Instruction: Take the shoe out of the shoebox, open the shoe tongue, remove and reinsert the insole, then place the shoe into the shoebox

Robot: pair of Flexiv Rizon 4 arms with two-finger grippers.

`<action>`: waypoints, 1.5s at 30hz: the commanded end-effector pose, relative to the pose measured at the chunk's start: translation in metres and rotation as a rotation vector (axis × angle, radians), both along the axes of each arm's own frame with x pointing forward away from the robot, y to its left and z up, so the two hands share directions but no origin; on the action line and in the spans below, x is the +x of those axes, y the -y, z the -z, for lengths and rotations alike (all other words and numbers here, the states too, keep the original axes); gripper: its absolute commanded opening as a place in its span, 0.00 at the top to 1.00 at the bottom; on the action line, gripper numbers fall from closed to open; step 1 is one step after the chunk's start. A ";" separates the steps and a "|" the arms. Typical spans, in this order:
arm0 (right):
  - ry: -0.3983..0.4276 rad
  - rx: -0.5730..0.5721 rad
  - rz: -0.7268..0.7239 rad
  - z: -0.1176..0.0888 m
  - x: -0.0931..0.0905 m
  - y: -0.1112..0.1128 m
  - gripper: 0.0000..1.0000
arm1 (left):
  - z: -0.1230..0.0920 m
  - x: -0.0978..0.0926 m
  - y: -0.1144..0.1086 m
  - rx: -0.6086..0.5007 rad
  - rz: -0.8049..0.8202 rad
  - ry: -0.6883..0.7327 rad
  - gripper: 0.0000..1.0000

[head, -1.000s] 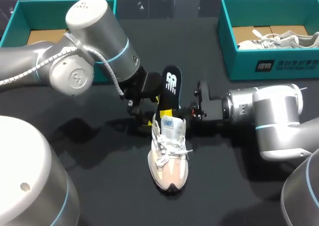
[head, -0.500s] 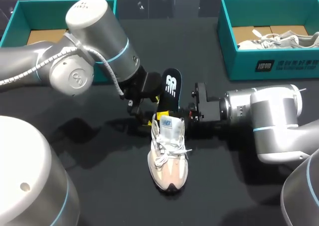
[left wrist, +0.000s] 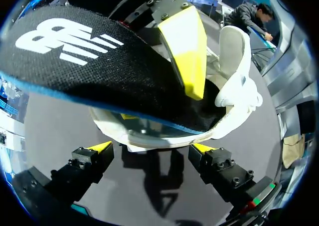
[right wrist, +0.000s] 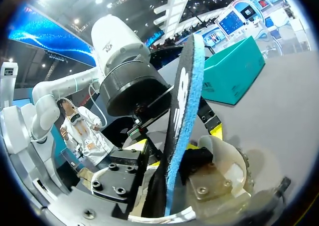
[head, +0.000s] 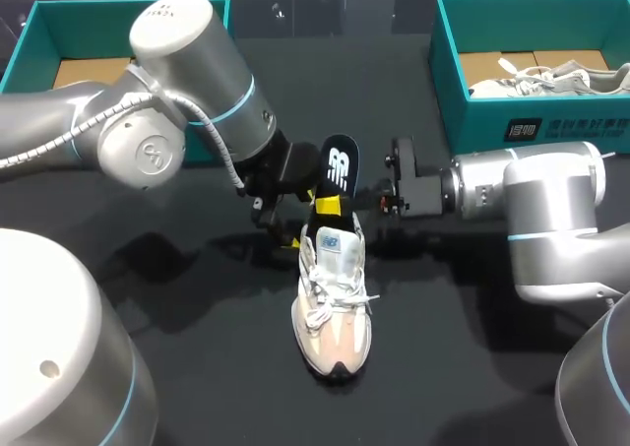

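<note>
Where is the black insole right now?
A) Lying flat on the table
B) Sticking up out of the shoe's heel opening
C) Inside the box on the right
B: the insole juts up from the heel opening of the shoe, its lower end tucked inside.

Even overhead light falls on the dark tabletop (head: 443,367), with pinpoint reflections along its far edge. The left arm (head: 187,92) carries mild glare on its silver shell and casts a soft shadow toward the tabletop's left edge. The pale shoe (head: 335,313) shows brightly, while the black insole (head: 338,170) looks dim.
</note>
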State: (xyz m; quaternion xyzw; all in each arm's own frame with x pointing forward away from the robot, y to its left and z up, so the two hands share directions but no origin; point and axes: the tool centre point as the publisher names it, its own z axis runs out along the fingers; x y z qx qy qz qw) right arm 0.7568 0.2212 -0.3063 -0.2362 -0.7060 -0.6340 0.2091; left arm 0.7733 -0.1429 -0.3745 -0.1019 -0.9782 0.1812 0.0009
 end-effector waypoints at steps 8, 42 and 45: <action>-0.053 -0.043 -0.011 0.011 0.003 -0.002 1.00 | 0.001 0.000 0.001 0.003 0.000 0.001 0.00; -0.041 -0.076 -0.010 0.004 0.000 -0.002 0.89 | 0.001 0.000 0.001 0.003 0.000 0.001 0.00; -0.054 -0.070 -0.011 0.009 0.003 -0.003 1.00 | 0.001 0.000 0.001 0.003 0.000 0.001 0.00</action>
